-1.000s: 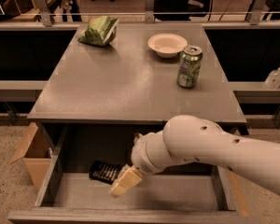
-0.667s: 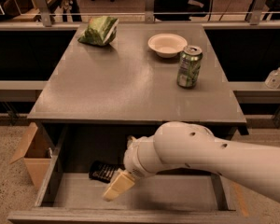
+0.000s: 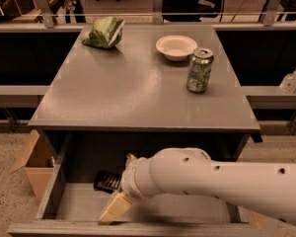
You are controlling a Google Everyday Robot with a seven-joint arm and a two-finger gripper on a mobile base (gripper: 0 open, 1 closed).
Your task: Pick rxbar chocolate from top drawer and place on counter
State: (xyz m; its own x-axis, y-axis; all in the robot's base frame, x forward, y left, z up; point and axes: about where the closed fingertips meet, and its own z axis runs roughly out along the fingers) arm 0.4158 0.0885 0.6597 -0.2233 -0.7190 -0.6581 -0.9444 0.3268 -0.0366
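Grey top drawer holds the gripper just beside the rxbar chocolate.

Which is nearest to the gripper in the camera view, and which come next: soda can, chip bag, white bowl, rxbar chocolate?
The gripper is low inside the top drawer.
1. rxbar chocolate, in the drawer just behind it.
2. soda can, on the right side of the counter.
3. white bowl and chip bag, both at the counter's back; too close to call.
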